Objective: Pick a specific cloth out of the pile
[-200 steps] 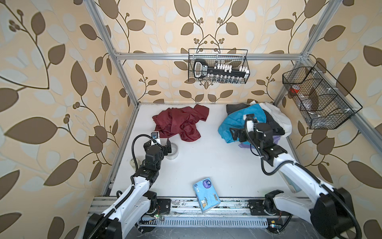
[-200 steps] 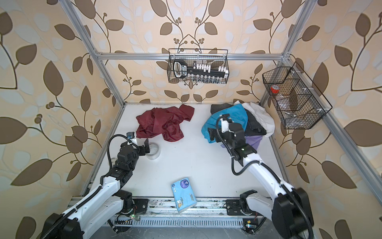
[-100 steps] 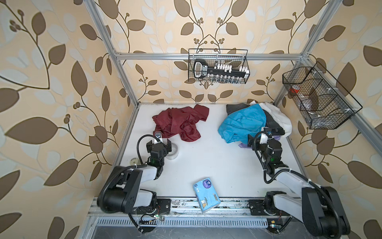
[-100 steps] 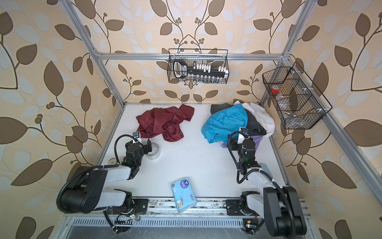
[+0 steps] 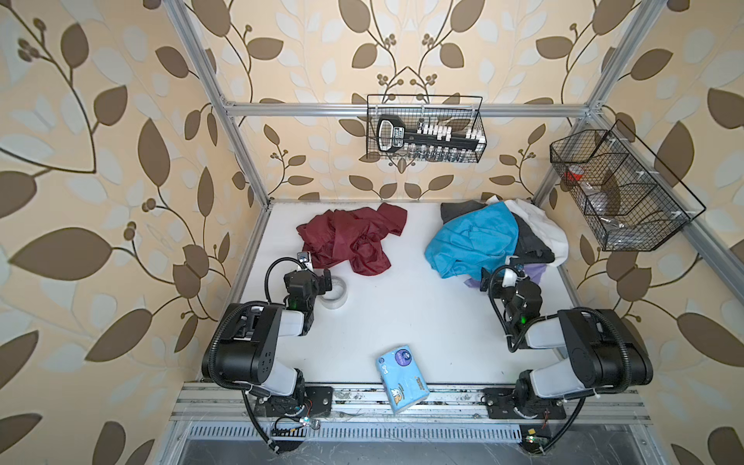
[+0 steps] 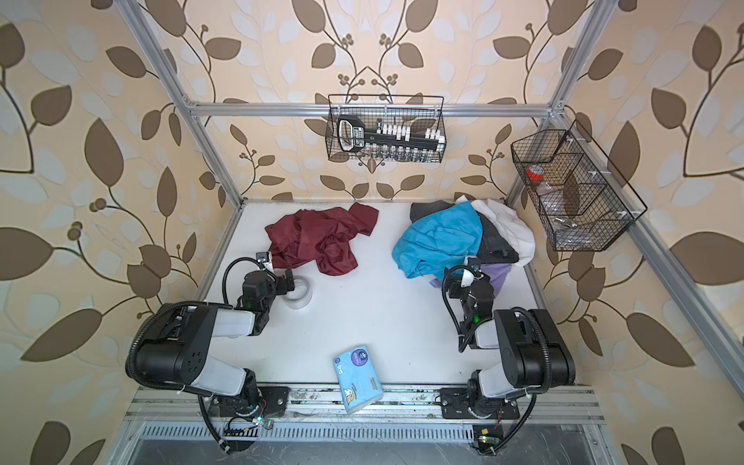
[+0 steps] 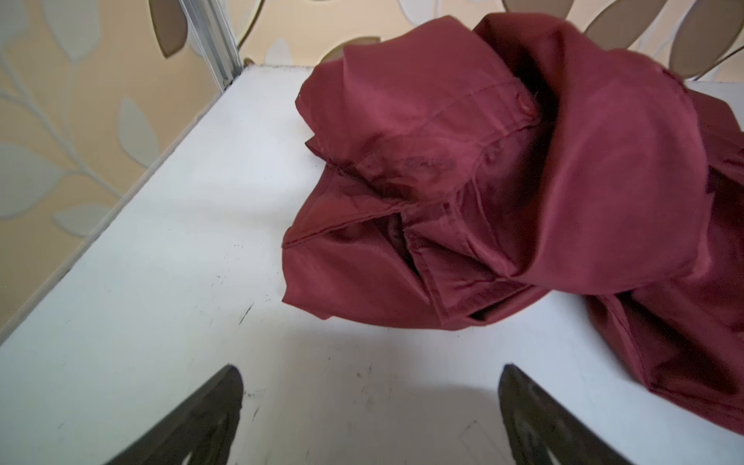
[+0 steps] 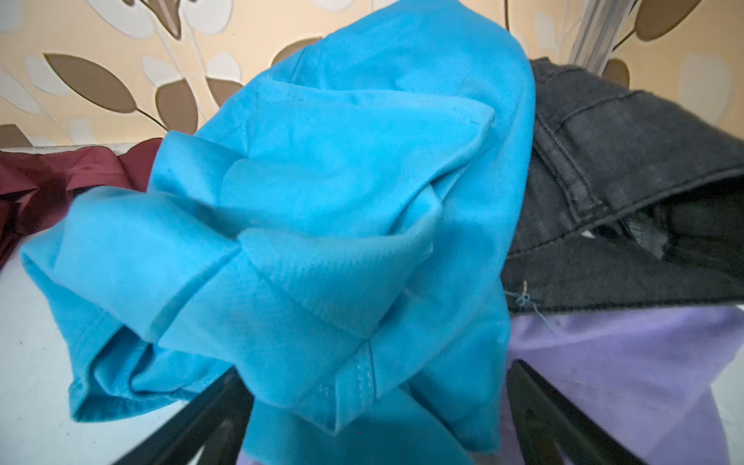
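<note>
Two risks, by judgement: snagging the cloth (image 5: 351, 238) back toward the pile (image 5: 493, 237), or dragging blue fabric (image 8: 322, 225) along on withdrawal, since a fold drapes between right fingers. Left gripper (image 7: 370, 418): fingers (image 7: 193, 422) spread, empty, maroon cloth just ahead, apart. Right gripper (image 8: 374, 426): fingers (image 8: 563, 426) spread wide, pinching nothing, pile directly ahead, cloth well apart beyond.

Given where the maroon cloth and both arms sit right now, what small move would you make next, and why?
Probably none beyond keeping both arms parked. The maroon cloth already lies alone on the table, clear of the pile. The left gripper is open over bare table short of the cloth, and the right gripper stands open at the pile's blue garment, gripping nothing.
</note>
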`<state>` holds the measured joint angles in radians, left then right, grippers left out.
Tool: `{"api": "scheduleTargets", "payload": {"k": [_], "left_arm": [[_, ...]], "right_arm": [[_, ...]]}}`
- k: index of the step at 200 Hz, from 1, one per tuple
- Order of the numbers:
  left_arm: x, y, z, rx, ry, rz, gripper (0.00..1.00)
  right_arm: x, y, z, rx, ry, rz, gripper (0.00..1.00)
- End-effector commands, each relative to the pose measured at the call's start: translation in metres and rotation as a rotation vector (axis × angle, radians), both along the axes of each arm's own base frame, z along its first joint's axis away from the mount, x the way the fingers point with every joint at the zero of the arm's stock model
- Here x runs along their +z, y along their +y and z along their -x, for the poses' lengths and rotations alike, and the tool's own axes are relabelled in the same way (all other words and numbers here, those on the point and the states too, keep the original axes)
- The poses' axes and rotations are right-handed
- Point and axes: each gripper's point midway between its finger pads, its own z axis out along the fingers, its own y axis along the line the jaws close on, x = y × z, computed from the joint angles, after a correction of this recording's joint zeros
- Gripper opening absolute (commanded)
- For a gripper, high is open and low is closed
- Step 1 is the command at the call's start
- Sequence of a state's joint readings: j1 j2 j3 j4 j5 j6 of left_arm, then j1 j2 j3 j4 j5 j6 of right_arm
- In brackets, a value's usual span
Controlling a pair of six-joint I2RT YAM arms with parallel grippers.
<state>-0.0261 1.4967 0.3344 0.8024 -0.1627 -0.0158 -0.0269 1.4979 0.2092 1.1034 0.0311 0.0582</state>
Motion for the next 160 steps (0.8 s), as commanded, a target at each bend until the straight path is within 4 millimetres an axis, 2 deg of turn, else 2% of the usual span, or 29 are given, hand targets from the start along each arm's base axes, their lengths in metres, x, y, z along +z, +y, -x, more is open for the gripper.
{"api": "scheduleTargets", "payload": {"k": [1,160], "left_arm": [[0.0045,0.0025,-0.0074,0.011,0.001,0.052,0.99],[0.0069,0.0015,-0.0068,0.006,-0.007,0.050,0.99]], "right_arm": [[0.0146,0.0012,-0.0095,0.019,-0.047,0.000,1.00],[0.0153,0.0011,-0.0092,0.018,-0.048,0.000,1.00]]}}
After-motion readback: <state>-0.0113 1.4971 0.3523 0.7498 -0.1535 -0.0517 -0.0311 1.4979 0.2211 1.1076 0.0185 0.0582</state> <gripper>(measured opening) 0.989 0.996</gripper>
